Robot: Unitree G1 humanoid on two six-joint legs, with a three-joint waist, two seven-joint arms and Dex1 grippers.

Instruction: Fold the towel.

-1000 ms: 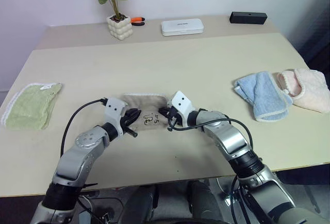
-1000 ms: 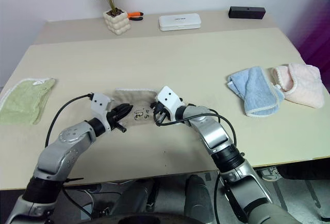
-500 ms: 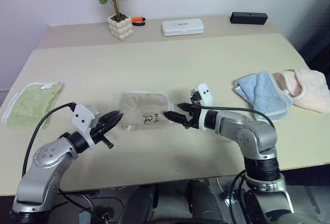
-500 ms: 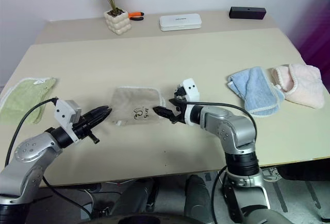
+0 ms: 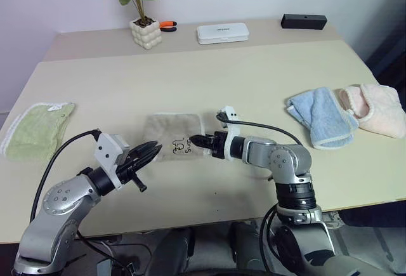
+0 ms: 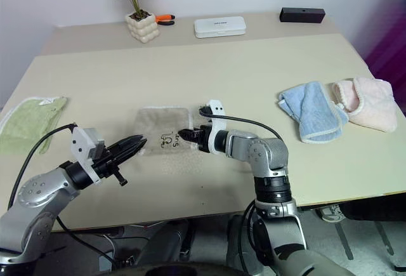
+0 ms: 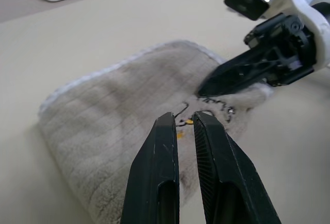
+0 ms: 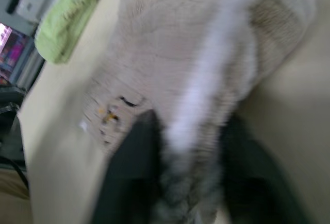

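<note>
Beige terry – the towel (image 5: 174,136) is laid flat at the middle of the frame. Its right edge is pinched by the right gripper (image 5: 198,141) – the nearer one. The left gripper (image 5: 150,151), nearly closed and empty, is kept lower left.

Table (image 5: 254,79): spans most of the frame.
Centre, slightly low: beige-tan terry towel (image 5: 172,133), lying flat on the table.
Right gripper (image 5: 193,141): at the towel's right edge, tips on the cloth.
Left gripper (image 5: 152,148): lower left of the towel, just beside its corner.
Far left edge: light green terry towel (image 5: 37,130), well apart from the centre.
Right side: light blue terry towel (image 5: 320,116), touching a pale pink terry towel (image 5: 377,108) at far right.
Top, along the far edge, left to right: potted plant in a white bubbled pot (image 5: 144,32); orange-handled tool (image 5: 168,25) just beside it; flat white rectangular case (image 5: 222,33); black rectangular box (image 5: 304,21).
</note>
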